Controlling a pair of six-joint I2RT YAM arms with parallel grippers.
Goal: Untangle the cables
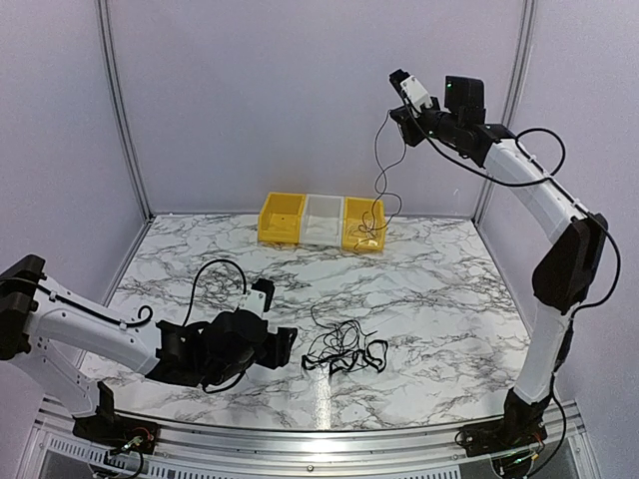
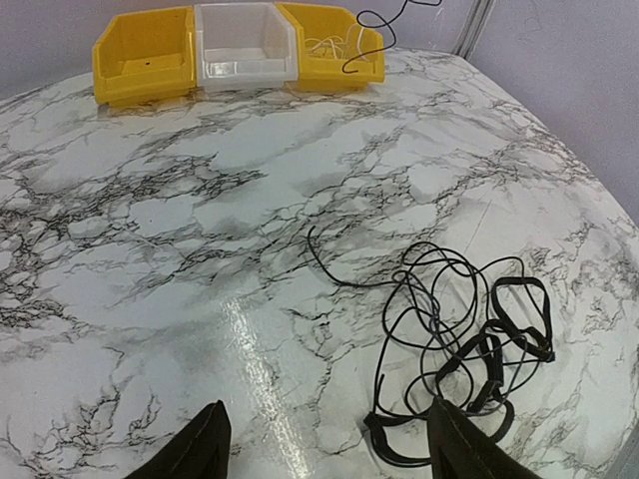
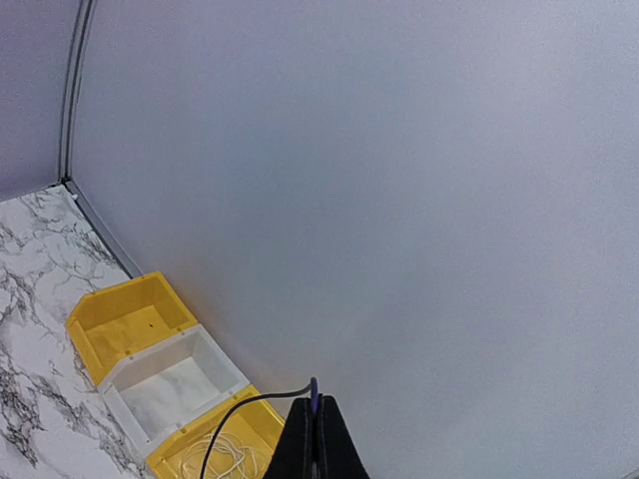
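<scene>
Near the bench's [image 1: 449, 299] front edge, the cables [image 1: 344, 351] lie loosely tangled, just right of the left pincer [image 1: 290, 344], which gapes wide and holds nothing. High above the right yellow bin [image 1: 364, 238], the right pincer [image 3: 316, 419] clamps one dangling cord [image 1: 377, 160].

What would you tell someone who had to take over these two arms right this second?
The left hand is open, low over the table, right beside the tangle of black cables.
The right hand is shut on one black cable and raised high, so the cable dangles over the yellow bin at the right end of the row.
Done: that one cable is out of the pile, and a pale cord already lies in that bin.
Left: probably drop the held cable into a bin, then pull the rest of the tangle apart.
</scene>
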